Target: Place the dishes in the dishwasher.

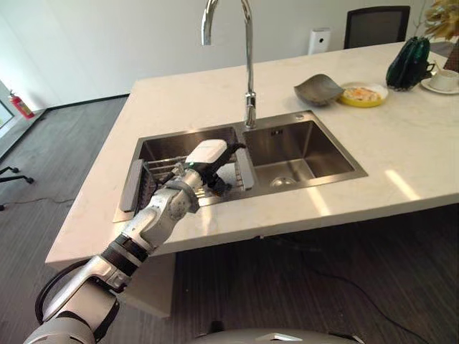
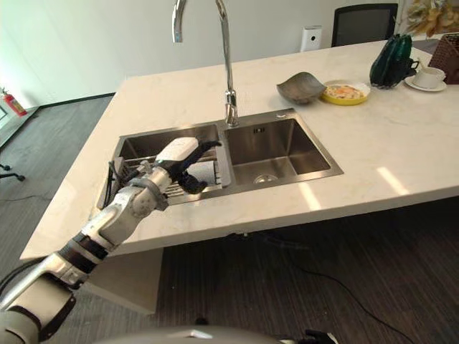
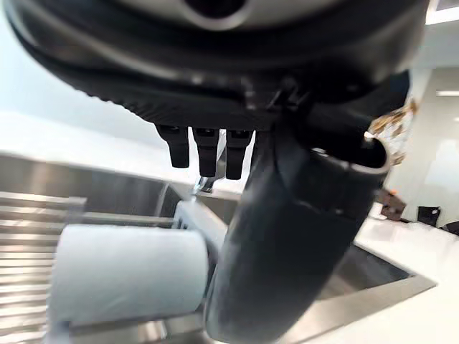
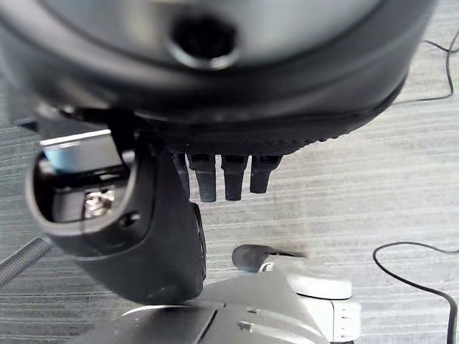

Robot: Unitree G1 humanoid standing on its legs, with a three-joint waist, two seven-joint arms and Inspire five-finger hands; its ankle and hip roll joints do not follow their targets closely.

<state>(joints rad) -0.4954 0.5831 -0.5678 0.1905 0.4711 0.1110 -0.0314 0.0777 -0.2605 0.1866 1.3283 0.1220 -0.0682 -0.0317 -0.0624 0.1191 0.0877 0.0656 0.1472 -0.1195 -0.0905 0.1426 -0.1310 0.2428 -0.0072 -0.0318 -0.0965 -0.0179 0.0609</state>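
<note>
In the lower left of the head views the left arm rises toward the centre-left, and the left robot hand [image 1: 208,161] hovers over the left basin of the sink [image 1: 315,175]. Its fingers [image 3: 204,147] hang loosely apart with the thumb standing clear, and nothing sits in its grasp. Just beneath it, in that left basin, lies a dish rack [image 1: 154,175] of metal bars, and in the left wrist view a pale cylindrical cup [image 3: 129,276] rests on its side on those bars, close under the hand but apart from the fingers. The right robot hand [image 4: 143,236] shows in its own wrist view above a grey striped floor [image 4: 401,179], fingers relaxed and holding nothing.

The right basin, at frame centre, is bare steel with a round drain. Behind the divide between the basins a tall curved faucet [image 1: 247,64] stands up to the top edge.

Farther off, in the upper right on the pale worktop [image 1: 401,136], a grey bowl [image 1: 318,89] sits touching a yellow plate [image 1: 363,94] that carries food. Beyond these stand a dark green vase [image 1: 409,63] and a white cup on a saucer [image 1: 442,79]. A black chair [image 1: 376,25] stands behind the worktop.
</note>
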